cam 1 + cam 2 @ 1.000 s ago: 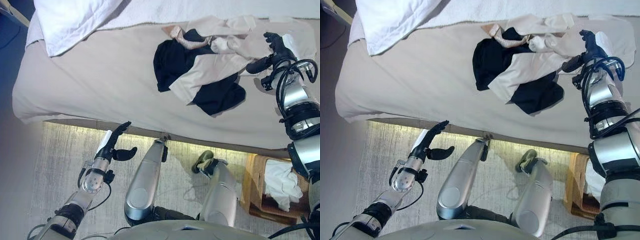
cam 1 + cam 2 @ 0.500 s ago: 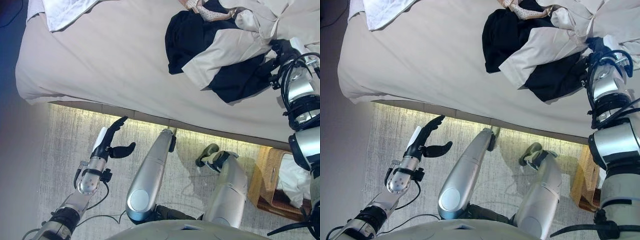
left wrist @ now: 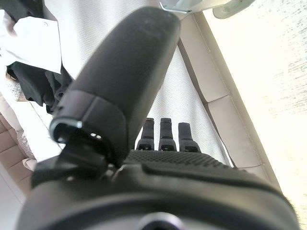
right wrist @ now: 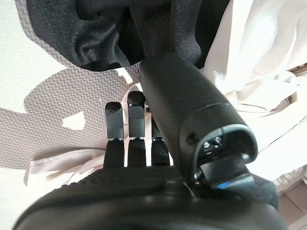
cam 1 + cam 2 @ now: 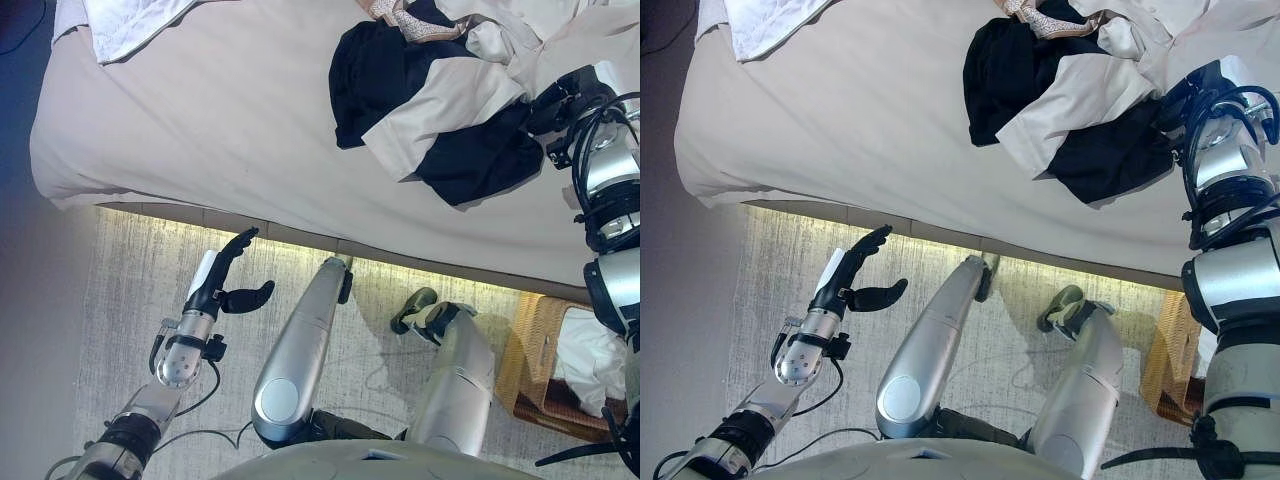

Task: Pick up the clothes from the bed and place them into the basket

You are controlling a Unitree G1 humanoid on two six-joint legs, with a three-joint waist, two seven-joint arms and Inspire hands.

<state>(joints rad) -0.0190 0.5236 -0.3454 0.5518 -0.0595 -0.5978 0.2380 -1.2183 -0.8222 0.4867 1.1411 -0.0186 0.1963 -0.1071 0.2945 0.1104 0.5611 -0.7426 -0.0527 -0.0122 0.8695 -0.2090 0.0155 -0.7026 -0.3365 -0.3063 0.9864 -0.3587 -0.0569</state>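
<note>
- Since 0.5 s ago the right hand has come down a little beside the dark cloth; the camera looks steady between those 2 moments, and the clothes lie as they did.
- Right hand now hovers at the right edge of the heap, fingers bent and holding nothing, with black cloth just past their tips.
- Clothes are all on the bed: a black garment and a cream one tangled together, a pinkish piece at the far end.
- To do this step well, I judge the hand should push into the heap and close round a thick fold, so the garment lifts whole.
- Left hand hangs idle above the floor below the bed's edge, fingers straight, thumb out.
- Basket sits on the floor at the right, white cloth already inside; nothing blocks the way down to it.
- White pillow lies well apart from the heap.
</note>
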